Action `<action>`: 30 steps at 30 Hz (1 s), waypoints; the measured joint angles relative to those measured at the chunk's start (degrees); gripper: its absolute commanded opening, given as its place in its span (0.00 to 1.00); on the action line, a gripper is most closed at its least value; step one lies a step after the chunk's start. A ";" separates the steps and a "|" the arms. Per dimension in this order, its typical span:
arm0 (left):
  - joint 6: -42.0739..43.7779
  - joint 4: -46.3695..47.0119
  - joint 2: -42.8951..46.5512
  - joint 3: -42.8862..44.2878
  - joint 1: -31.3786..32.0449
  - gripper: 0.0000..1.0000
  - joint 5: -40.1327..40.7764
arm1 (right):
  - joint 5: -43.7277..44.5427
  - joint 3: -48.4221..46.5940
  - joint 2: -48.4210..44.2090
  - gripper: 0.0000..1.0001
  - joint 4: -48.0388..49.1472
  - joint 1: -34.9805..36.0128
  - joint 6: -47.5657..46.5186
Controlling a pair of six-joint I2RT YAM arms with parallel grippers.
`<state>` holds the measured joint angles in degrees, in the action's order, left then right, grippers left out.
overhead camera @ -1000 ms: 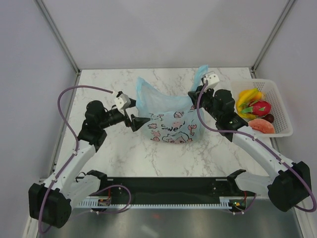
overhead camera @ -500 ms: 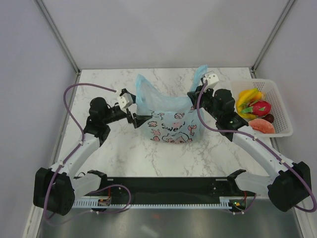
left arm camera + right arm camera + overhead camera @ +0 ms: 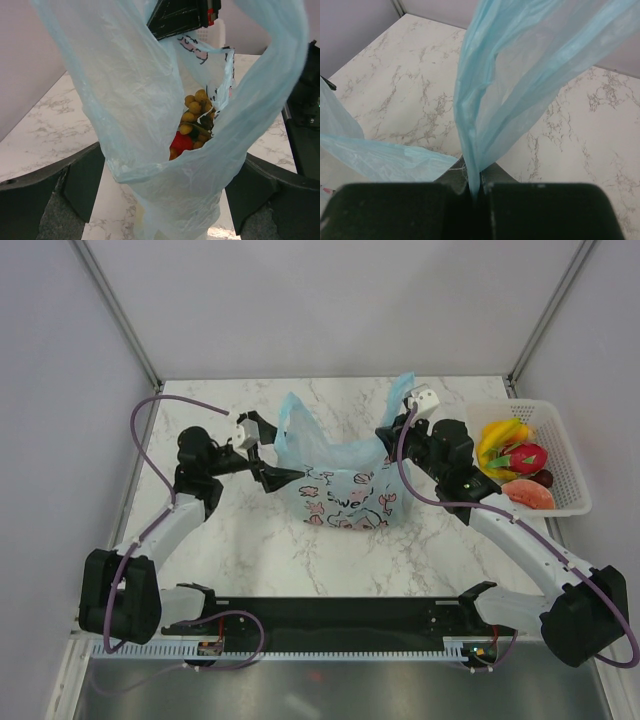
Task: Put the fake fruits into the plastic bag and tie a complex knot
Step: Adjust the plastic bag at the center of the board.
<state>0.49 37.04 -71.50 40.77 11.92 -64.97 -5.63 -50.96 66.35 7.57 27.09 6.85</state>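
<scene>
On the marble table (image 3: 250, 540), the plastic bag (image 3: 345, 490) stands upright; mouth upward.

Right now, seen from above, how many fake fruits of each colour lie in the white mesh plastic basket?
Yellow plastic banana bunch: 1
Pink-red toy dragon fruit: 1
Orange-red slice: 1
Small dark ball: 1
Total in the white mesh plastic basket: 4
</scene>
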 measured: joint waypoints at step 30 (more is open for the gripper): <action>-2.89 4.46 -5.14 2.78 0.04 1.00 -1.18 | -14.49 -2.89 1.31 0.00 -1.73 0.55 0.68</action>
<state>-2.39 41.50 -76.64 43.55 11.97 -66.15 -20.12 -53.84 67.66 5.85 27.64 7.53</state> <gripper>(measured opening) 0.995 0.011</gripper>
